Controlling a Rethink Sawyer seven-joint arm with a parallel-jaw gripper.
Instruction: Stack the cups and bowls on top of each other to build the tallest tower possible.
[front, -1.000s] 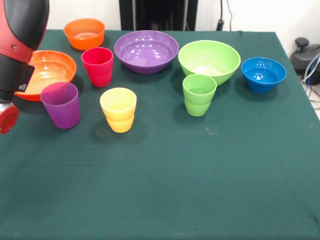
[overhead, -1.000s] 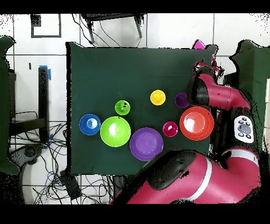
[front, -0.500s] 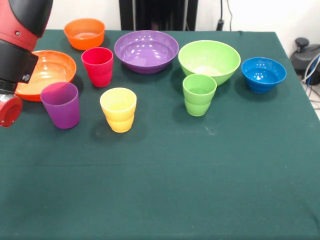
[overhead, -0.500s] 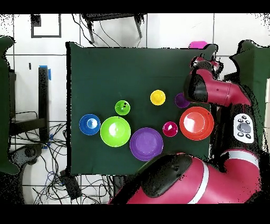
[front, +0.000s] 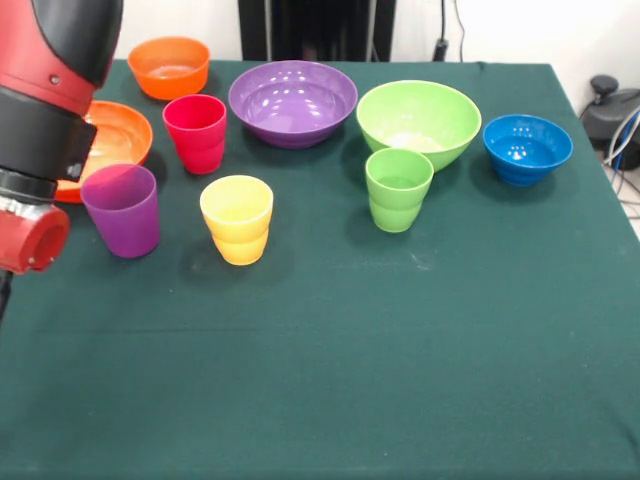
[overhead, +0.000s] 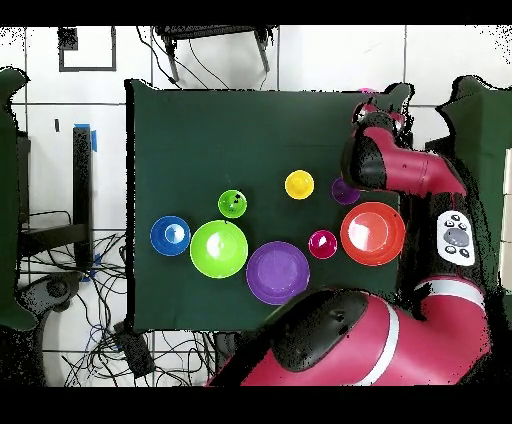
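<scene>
Nothing is stacked on the green cloth. The back row holds a small orange bowl (front: 168, 66), a purple bowl (front: 292, 102) (overhead: 277, 272), a lime green bowl (front: 418, 122) (overhead: 219, 249) and a blue bowl (front: 527, 148) (overhead: 170, 235). In front of them stand a red cup (front: 195, 132) (overhead: 322, 243), a purple cup (front: 122, 209), a yellow cup (front: 236, 218) (overhead: 299, 184) and a green cup (front: 398, 188) (overhead: 233, 203). My arm (front: 45, 120) partly covers the large orange bowl (front: 115, 140) (overhead: 372, 232). The gripper (overhead: 384, 102) hangs at the table's edge beside the purple cup, holding nothing I can see.
In the front view the table's right edge (front: 600, 190) runs near the blue bowl, with cables and a dark device (front: 610, 105) beyond it. My arm's red wrist (front: 35, 240) hangs over the left edge. Overhead, cables (overhead: 90, 290) lie on the floor beside the table.
My arm has swung inward over the table's edge, toward the purple cup, and now hides more of the large orange bowl. No cup or bowl has moved.
</scene>
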